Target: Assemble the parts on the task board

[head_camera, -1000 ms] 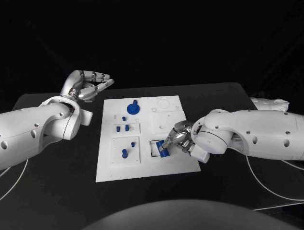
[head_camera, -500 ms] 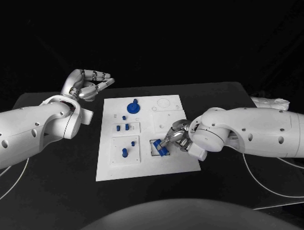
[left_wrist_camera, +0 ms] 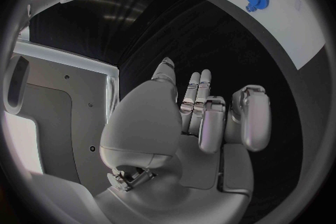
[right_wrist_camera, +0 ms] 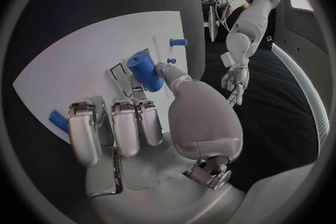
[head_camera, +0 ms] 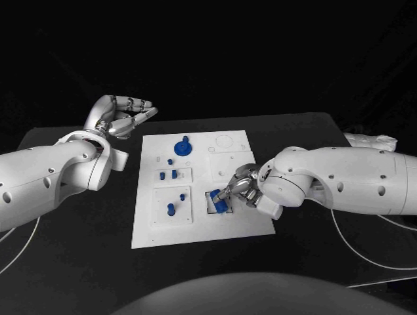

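Right hand [head_camera: 245, 190] pinches a blue part [right_wrist_camera: 145, 70] over the task board [head_camera: 236, 226]; left hand [head_camera: 121, 115] empty, fingers loosely curled

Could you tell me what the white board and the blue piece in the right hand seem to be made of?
The board looks like matte white plastic: flat, even, no glare, though painted metal is possible. The blue piece held by the right hand looks like smooth plastic: uniform saturated colour with a soft sheen, possibly printed or moulded.

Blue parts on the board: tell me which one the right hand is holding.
The blue cylinder at the dark-outlined slot near the task board's near right side; the right hand pinches it, while the blue gear and the other pieces lie untouched.
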Controlling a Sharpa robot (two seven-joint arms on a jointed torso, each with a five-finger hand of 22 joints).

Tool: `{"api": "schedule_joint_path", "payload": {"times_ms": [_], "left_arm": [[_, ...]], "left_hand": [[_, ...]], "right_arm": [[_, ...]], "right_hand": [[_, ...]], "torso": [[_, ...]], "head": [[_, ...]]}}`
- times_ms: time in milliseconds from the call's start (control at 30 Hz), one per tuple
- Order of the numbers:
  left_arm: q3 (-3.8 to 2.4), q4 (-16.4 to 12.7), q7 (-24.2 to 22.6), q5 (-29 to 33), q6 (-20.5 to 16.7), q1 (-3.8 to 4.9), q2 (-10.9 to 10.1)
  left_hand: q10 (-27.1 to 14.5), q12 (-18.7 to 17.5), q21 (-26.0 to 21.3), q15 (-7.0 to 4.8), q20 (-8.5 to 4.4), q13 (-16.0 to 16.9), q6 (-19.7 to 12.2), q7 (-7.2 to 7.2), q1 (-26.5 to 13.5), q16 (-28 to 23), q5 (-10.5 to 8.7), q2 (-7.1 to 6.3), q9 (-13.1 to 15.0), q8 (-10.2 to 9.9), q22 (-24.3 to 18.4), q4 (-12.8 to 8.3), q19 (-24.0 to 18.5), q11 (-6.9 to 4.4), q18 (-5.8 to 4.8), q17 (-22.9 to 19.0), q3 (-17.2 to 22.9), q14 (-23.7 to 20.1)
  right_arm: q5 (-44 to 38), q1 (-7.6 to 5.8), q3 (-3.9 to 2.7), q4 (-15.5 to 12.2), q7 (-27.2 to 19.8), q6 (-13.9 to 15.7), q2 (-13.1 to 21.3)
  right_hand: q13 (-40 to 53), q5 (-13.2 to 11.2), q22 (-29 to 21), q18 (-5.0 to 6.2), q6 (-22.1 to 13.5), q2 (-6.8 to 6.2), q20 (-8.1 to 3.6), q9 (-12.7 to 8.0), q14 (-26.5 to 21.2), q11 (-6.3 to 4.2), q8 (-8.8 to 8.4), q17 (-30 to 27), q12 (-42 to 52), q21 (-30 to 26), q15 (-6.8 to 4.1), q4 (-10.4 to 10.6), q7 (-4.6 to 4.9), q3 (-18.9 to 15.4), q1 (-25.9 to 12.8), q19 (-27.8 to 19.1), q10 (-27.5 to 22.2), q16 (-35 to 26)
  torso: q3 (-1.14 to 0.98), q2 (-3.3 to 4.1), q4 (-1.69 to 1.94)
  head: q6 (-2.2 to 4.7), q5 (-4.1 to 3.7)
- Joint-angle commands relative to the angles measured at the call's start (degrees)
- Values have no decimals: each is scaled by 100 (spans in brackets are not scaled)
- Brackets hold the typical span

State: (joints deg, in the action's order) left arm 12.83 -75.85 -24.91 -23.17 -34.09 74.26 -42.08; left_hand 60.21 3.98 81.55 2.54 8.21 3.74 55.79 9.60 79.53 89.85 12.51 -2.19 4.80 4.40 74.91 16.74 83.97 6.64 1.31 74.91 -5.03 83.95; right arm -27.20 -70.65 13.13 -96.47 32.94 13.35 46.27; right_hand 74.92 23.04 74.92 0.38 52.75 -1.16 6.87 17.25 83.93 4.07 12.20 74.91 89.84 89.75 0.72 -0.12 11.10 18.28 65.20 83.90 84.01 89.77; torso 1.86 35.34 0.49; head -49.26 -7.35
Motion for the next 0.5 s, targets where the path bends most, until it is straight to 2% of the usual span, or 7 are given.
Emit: {"api": "schedule_joint_path", "payload": {"times_ms": [33,133,500], "left_arm": [[-4,-13,-29,7,88,4,15],[-4,-13,-27,7,88,4,12],[-4,-18,-19,7,97,4,15]], "left_hand": [[-17,-19,-13,15,20,-6,29,0,-3,15,-2,50,-8,-30,1249,2,86,4,66,1509,-28,605],[-17,-19,-13,15,20,-6,29,0,-3,15,-2,50,-8,-30,1249,2,86,4,66,1509,-28,605],[-17,-19,-13,15,20,-6,29,0,-3,15,-2,50,-8,-30,1249,2,86,4,66,1509,-28,605]], "right_arm": [[19,19,8,-2,-1,-55,-31],[20,20,8,1,-5,-30,-35],[17,23,8,7,34,-93,-49]], "right_hand": [[1508,-189,1508,-38,254,-44,-20,-29,607,5,-53,1509,16,25,-11,50,-300,-77,-92,610,599,23],[1508,-357,1508,-38,261,-62,-13,-48,607,13,-97,1509,16,25,-3,91,-293,-146,-133,610,599,23],[1508,-673,1508,-38,211,-170,7,-92,607,46,-212,1509,16,25,19,130,-252,-333,-180,610,599,23]], "torso": [[-2,-1,0],[0,0,1],[3,0,1]], "head": [[3,7],[6,9],[-10,31]]}}
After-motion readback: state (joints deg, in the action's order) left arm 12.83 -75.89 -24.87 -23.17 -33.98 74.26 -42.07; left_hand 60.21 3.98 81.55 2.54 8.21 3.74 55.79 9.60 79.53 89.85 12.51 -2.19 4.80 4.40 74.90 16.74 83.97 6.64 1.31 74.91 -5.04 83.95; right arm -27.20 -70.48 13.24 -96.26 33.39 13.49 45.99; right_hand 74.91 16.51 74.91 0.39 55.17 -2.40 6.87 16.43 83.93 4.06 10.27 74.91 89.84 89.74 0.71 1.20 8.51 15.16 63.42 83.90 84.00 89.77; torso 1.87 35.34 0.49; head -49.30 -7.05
